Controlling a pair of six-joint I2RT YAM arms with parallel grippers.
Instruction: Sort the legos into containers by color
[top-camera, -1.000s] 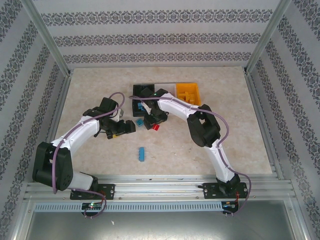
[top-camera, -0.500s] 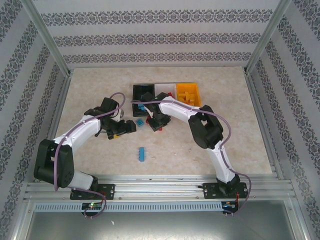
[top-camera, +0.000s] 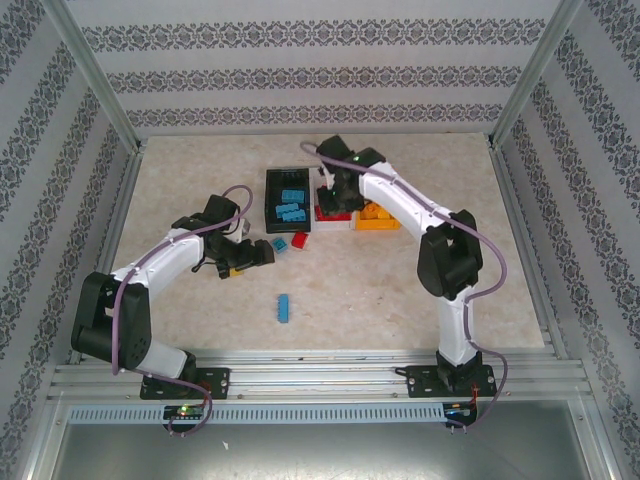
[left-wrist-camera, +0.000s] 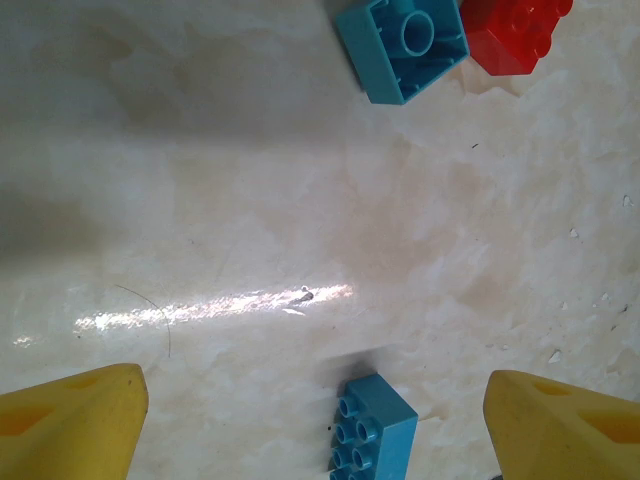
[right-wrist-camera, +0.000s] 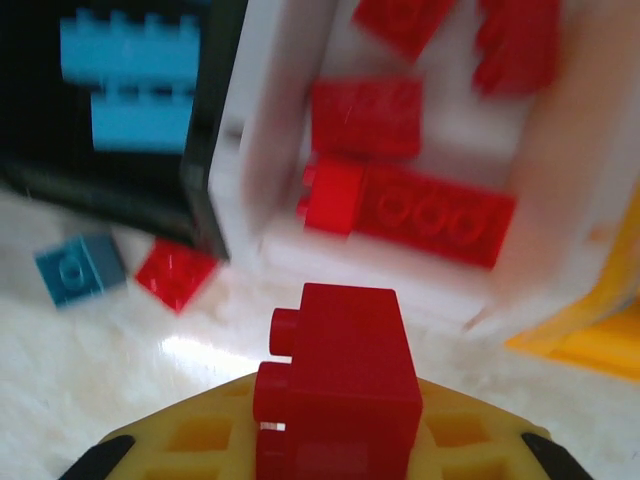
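Note:
My right gripper (top-camera: 336, 196) hangs over the white bin (right-wrist-camera: 285, 150), shut on a red brick (right-wrist-camera: 336, 372). Several red bricks (right-wrist-camera: 405, 205) lie in that bin. Beside it, the black bin (top-camera: 287, 199) holds light blue bricks (right-wrist-camera: 130, 90), and the orange-yellow bin (top-camera: 382, 217) sits to the right. My left gripper (left-wrist-camera: 312, 405) is open and low over the table, a light blue brick (left-wrist-camera: 372, 436) lying between its yellow fingertips (left-wrist-camera: 75, 425). Ahead of it lie a blue brick (left-wrist-camera: 405, 45) and a red brick (left-wrist-camera: 515, 35), which also show in the top view as blue (top-camera: 281, 243) and red (top-camera: 299, 240).
The light blue brick (top-camera: 284, 308) lies alone on the table towards the near edge. Patterned walls with metal posts enclose the marbled tabletop (top-camera: 200, 170) on three sides.
The right arm has swung from the loose bricks at mid-table up and back over the white bin, carrying the red brick. The left gripper has hardly moved.

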